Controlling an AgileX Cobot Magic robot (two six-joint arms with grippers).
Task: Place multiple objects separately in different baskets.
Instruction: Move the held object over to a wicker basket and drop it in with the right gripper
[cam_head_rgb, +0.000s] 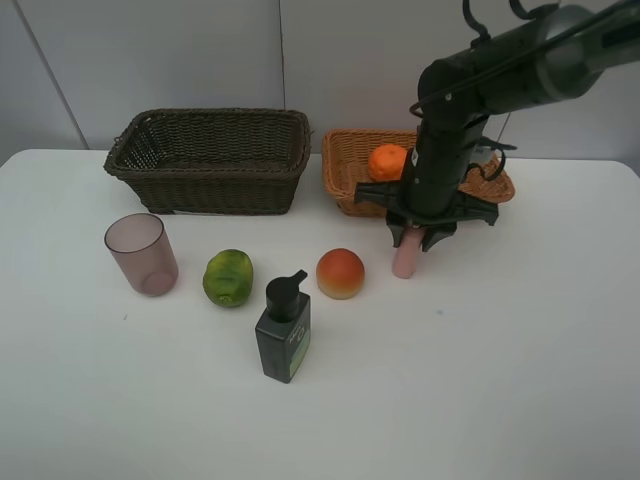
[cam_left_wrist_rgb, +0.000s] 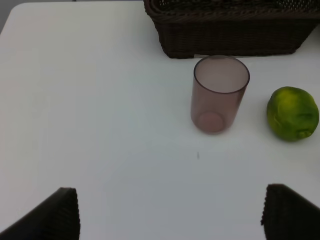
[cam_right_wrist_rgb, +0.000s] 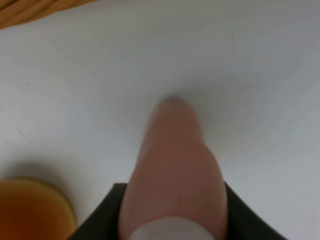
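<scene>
The right pincer (cam_head_rgb: 418, 236) stands right of centre in the high view. Its jaws are closed on the white-capped end of the pink bottle (cam_head_rgb: 405, 259), which hangs base down at the white table (cam_head_rgb: 520, 380); whether it touches I cannot tell. Open tabletop runs from there to the lower right edge. Just behind, the shallow tan wicker basket (cam_head_rgb: 345, 178) holds the orange (cam_head_rgb: 388, 162). Leftward sit the smooth peach-like fruit (cam_head_rgb: 340, 273), the dark pump bottle (cam_head_rgb: 284, 330), the dimpled green fruit (cam_head_rgb: 228, 277) and the translucent mauve cup (cam_head_rgb: 142, 253). The deep dark-brown woven basket (cam_head_rgb: 210, 185) fills the upper left. The left pincer (cam_left_wrist_rgb: 172, 215) gapes wide, empty, high above the table and well back from the cup.
</scene>
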